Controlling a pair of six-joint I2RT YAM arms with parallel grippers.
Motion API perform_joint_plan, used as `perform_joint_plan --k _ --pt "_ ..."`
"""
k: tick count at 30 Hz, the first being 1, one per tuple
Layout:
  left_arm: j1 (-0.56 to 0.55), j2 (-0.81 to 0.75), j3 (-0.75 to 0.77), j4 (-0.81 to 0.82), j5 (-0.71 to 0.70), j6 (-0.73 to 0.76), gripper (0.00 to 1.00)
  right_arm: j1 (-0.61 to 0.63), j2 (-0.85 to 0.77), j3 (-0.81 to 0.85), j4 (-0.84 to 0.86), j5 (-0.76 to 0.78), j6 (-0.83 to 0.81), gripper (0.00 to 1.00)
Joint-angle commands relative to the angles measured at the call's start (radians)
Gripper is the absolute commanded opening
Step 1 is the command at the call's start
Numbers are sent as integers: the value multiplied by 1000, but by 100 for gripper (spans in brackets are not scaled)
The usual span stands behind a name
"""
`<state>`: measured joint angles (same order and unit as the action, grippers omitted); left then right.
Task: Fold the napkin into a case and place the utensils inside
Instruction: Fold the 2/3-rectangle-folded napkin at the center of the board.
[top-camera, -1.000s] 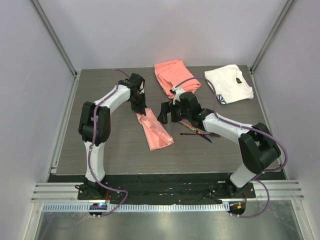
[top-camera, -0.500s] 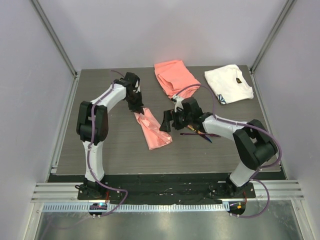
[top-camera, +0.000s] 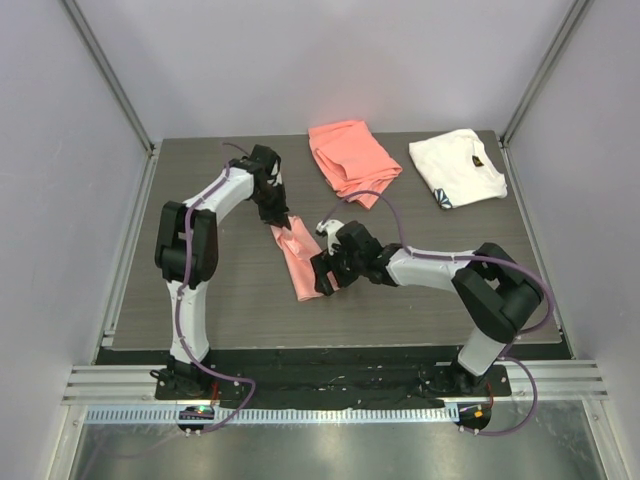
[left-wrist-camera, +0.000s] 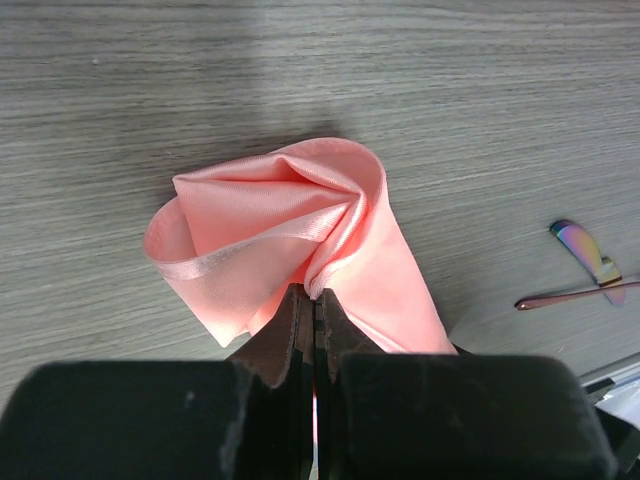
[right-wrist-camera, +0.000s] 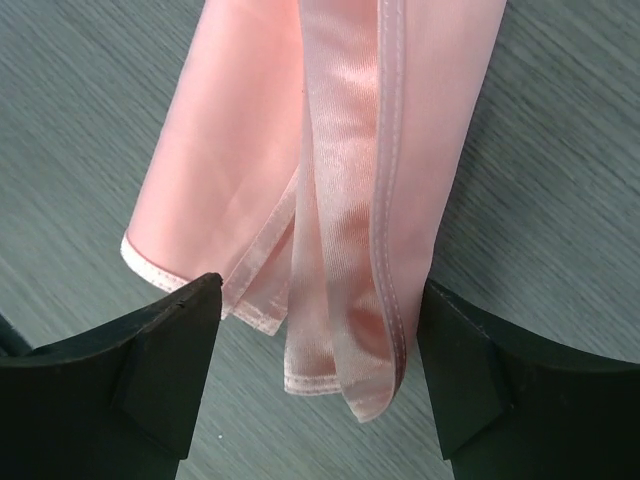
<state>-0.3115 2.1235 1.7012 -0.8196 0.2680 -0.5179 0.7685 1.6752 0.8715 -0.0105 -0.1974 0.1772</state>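
The napkin lies as a narrow, glossy pale-pink oblong folded lengthwise. My left gripper is shut on its far end, where the cloth bulges into a loose loop ahead of the left gripper. My right gripper is at the near end. In the right wrist view this gripper is open, its fingers either side of the layered hems of the napkin, apart from the cloth. The utensils show at the right of the left wrist view; my right arm covers them from above.
A thicker coral-orange cloth lies folded at the back middle. A white cloth with a dark mark lies at the back right. Metal frame posts and walls border the dark wood table on both sides.
My right arm has swung left and nearer, from beside the utensils to the napkin's near end, its jaws narrowing slightly. The left gripper has kept its hold and hardly moved.
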Motion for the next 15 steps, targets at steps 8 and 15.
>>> perform_joint_plan --k 8,15 --pt "26 4 46 22 82 -56 0 75 60 136 -104 257 -45 46" --pt "31 -14 54 33 70 -102 18 98 72 173 -149 322 -64 1"
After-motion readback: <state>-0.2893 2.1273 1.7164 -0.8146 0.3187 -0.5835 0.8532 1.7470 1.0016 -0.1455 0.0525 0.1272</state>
